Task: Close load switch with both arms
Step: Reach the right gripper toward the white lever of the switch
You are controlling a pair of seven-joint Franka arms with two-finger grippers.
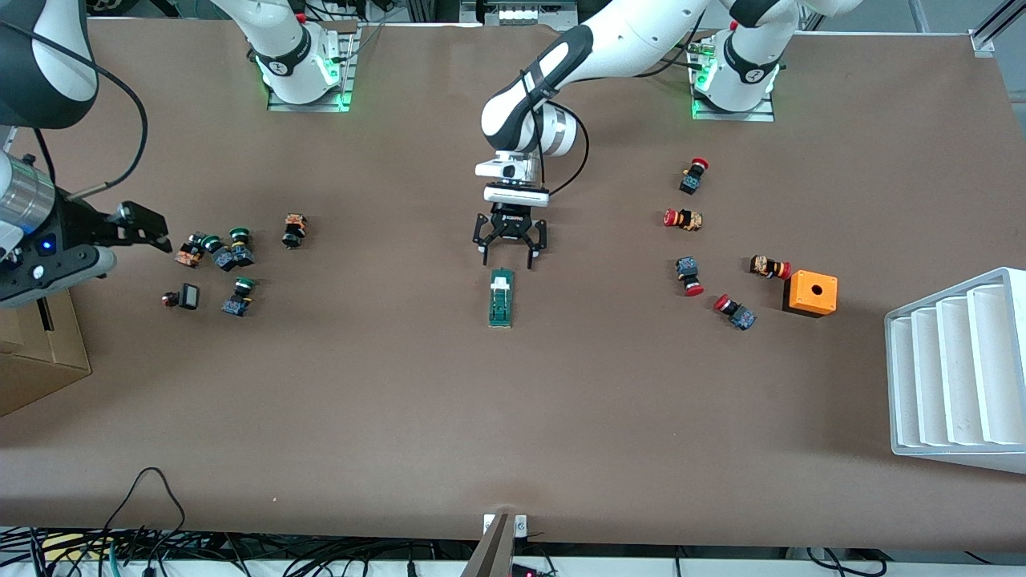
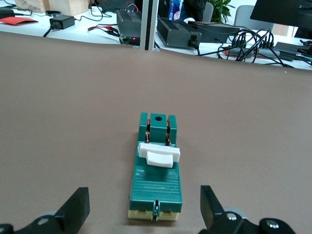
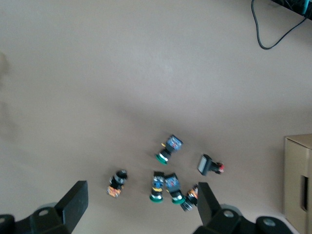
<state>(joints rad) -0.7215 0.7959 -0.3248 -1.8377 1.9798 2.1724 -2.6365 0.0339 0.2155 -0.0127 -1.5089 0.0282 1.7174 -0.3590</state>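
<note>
The load switch is a narrow dark-green block lying flat at the table's middle, its white tab near the end farther from the front camera. In the left wrist view the load switch shows its white tab raised across the top. My left gripper hangs open just over that tab end, touching nothing. From the left wrist, the left gripper has one finger to each side of the switch's end. My right gripper is open and empty, high over the right arm's end of the table; from its own wrist, the right gripper looks down on green-capped buttons.
Several green-capped push buttons lie toward the right arm's end. Several red-capped ones and an orange box lie toward the left arm's end. A white stepped rack and a cardboard box stand at the table's two ends.
</note>
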